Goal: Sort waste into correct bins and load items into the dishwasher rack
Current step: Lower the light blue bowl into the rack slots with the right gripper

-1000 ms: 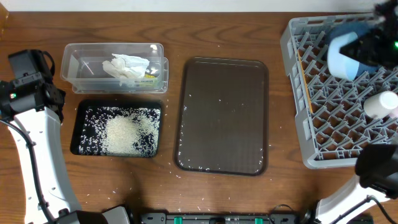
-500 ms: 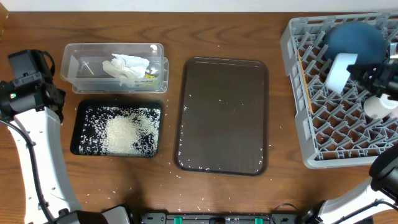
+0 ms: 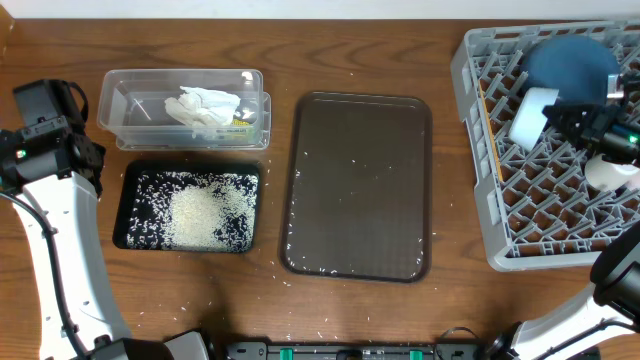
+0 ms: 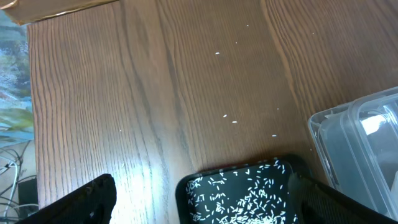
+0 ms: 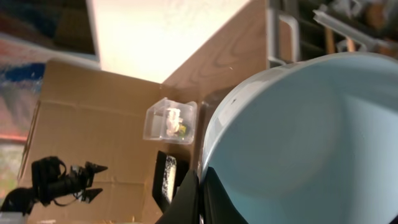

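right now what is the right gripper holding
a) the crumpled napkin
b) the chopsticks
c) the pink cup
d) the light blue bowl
d: the right gripper is closed on the rim of the light blue bowl, which it holds over the rack.

The overhead camera looks straight down from well above the table (image 3: pixel 350 50), taking in the dishwasher rack (image 3: pixel 480 60) at the right edge, the brown serving tray (image 3: pixel 360 180) at centre, and the clear tub (image 3: pixel 180 73) above the black tray (image 3: pixel 118 205) at the left.

The left wrist camera sits near the wood, facing down. It catches only the black tray's (image 4: pixel 181 190) end at bottom centre and the tub's (image 4: pixel 354 143) corner at the right edge.

The right wrist camera is rolled sideways, very close to the light-blue bowl (image 5: pixel 298 137) filling its right half. It faces across the table, where the tub (image 5: pixel 171 121) and the black tray (image 5: pixel 163 177) appear small at centre left.

All three views share these two bins.
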Robot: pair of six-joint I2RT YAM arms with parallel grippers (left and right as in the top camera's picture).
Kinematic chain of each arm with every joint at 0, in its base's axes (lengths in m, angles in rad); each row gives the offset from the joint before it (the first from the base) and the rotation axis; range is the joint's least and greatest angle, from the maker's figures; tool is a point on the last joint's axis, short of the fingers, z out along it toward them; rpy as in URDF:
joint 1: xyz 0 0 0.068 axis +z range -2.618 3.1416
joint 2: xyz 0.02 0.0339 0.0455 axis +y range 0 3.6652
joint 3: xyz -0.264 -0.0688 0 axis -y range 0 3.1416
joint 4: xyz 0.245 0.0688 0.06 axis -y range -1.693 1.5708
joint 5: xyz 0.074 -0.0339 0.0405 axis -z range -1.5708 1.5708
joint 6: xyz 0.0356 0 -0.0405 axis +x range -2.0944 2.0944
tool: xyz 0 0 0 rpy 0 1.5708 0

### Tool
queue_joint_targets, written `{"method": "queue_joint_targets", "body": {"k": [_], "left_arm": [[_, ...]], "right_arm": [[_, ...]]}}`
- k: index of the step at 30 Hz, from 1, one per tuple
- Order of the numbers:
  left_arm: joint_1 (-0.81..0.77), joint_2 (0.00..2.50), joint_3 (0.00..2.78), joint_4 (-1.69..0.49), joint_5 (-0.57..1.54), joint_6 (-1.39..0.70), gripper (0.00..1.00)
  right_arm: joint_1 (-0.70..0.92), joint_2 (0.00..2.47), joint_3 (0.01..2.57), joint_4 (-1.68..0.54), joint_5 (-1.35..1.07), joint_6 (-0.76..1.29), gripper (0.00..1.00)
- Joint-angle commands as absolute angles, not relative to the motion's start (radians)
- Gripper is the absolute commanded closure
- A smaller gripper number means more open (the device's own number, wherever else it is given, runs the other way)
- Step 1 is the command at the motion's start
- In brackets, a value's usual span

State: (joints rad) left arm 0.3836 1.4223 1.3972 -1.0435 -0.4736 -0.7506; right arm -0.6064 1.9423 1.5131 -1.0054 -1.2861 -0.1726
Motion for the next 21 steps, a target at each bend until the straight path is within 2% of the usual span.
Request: {"method": "queue_joint_targets", "body": {"k": [1, 13, 19, 21], "left_arm": [[0.387, 1.425, 1.400, -1.047, -0.479, -0.737, 0.09], [0.387, 1.425, 1.400, -1.047, -0.479, -0.737, 0.09], [0.387, 1.425, 1.400, -1.047, -0.479, -0.737, 0.09], [0.387, 1.425, 1.400, -1.047, -0.479, -0.737, 0.09]], "right_arm": [[-0.613, 1.950, 1.509, -1.015, -1.255, -0.132, 0.99], [-0.639, 1.922, 1.513, -1.151, -1.009, -0.135, 0.99], [-0.674, 1.822, 1.518, -1.201, -0.836, -0.077, 0.99], [-0.678, 1.766, 1.518, -1.214, -0.765, -0.044, 0.96]]}}
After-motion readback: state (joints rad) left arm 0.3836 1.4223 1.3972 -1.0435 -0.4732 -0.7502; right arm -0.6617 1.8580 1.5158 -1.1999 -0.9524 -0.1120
